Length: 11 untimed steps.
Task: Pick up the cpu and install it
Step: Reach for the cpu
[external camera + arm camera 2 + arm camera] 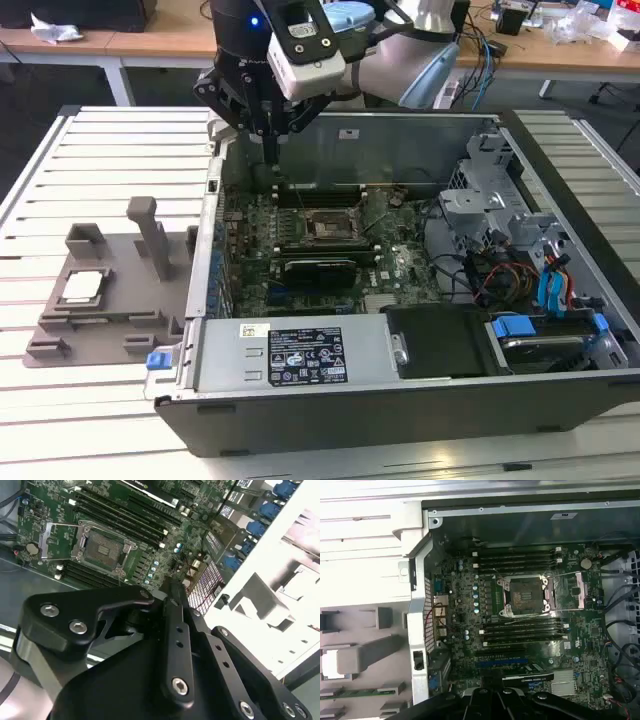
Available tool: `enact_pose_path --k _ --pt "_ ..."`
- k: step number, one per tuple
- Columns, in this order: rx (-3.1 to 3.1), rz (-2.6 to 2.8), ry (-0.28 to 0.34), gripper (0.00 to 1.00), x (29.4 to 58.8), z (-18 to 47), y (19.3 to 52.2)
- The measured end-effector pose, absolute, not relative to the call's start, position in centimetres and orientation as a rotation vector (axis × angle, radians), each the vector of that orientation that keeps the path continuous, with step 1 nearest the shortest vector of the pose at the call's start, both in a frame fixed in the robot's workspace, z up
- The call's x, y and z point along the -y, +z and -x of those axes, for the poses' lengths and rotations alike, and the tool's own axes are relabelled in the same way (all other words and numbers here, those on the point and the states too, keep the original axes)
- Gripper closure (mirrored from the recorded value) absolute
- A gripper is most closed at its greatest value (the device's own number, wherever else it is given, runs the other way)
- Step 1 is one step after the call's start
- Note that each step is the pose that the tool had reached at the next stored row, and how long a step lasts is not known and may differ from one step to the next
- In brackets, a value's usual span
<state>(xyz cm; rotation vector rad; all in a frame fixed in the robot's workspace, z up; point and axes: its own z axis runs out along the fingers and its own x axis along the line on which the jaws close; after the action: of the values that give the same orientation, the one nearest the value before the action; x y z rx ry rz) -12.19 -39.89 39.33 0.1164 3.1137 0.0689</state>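
Plainly, cpu [82, 287] well apart from jaws.

Cpu [82, 287] lies on grey tray [112, 330]; tool [271, 150], apparently closed, hangs above case [400, 405].

Arm [395, 60] bent overhead, gripper [273, 155] pointing straight down, fingers [175, 640] apparently pressed together

I see a work table [110, 170] topped with long white ribbed slats, stretching across my exterior view. Behind it stands a row of desks [150, 42] with pale wood tops and white legs [118, 82]. A crumpled white wad [55, 30] lies on a desk toward the exterior view's left, and loose cables [482, 52] trail toward its right. The floor [30, 95] is dark grey. The light is even and soft.
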Motion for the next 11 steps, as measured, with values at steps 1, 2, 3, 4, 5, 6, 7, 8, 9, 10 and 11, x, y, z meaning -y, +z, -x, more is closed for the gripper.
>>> enact_pose_path --k 1,2,3,4,5,6,7,8,9,10,11 --pt "-3.114 -0.117 0.069 0.89 39.9 13.3 39.3" --pt "-3.114 -0.116 0.069 0.89 39.9 13.9 39.3" --pt "-3.114 -0.117 0.069 0.89 39.9 14.1 39.3" --pt "-3.114 -0.117 0.069 0.89 39.9 14.3 39.3" --pt "-3.114 -0.117 0.069 0.89 39.9 14.4 39.3" --pt "-3.114 -0.117 0.069 0.89 39.9 14.6 39.3" --pt "-3.114 -0.117 0.069 0.89 39.9 14.8 39.3" --pt "-3.114 -0.117 0.069 0.89 39.9 15.5 39.3" --pt "-3.114 -0.117 0.069 0.89 39.9 15.8 39.3" --pt "-3.114 -0.117 0.069 0.89 39.9 16.1 39.3" --pt "-3.114 -0.117 0.069 0.89 39.9 16.2 39.3"
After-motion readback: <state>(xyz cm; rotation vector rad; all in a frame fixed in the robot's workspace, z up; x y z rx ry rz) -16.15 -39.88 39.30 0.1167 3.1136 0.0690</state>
